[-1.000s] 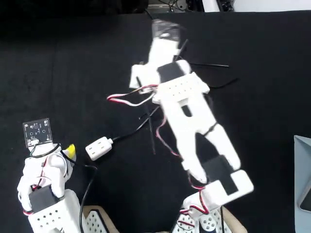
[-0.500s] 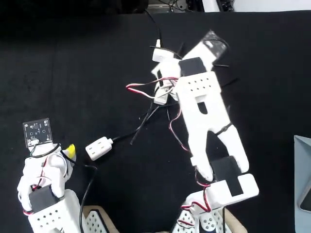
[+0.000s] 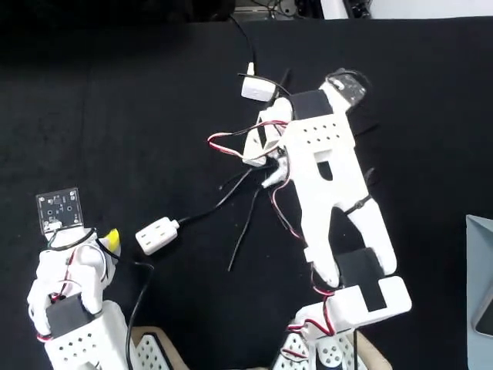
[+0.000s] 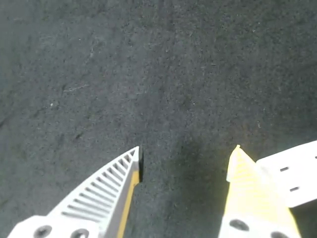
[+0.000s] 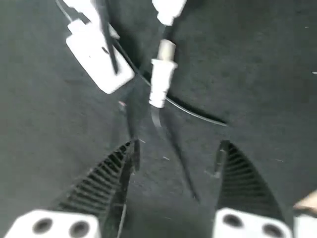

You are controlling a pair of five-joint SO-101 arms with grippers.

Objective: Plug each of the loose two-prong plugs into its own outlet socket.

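A white outlet block (image 3: 158,233) lies on the black cloth at the near left, its black cord running toward the middle. My left gripper (image 3: 108,243) rests just left of it, and its white and yellow fingers (image 4: 185,166) stand open on bare cloth, with the block's corner (image 4: 292,173) beside the yellow one. Another white outlet block (image 3: 256,87) lies at the far middle under a black cable. My right gripper (image 3: 344,83) hovers to its right. Its black fingers (image 5: 173,163) are open and hold nothing, with that block (image 5: 96,57) and a white cylindrical connector (image 5: 161,79) ahead.
Loose black cables (image 3: 246,223) sprawl across the middle, and one lies between the right gripper's fingers (image 5: 171,134). Red and white servo wires (image 3: 231,146) loop off the right arm. A small circuit card (image 3: 59,210) sits at the left, a grey box edge (image 3: 481,285) at the right.
The right arm has swung to the right, uncovering the white outlet block at the far middle. The black cables under it have shifted. The left arm has not moved.
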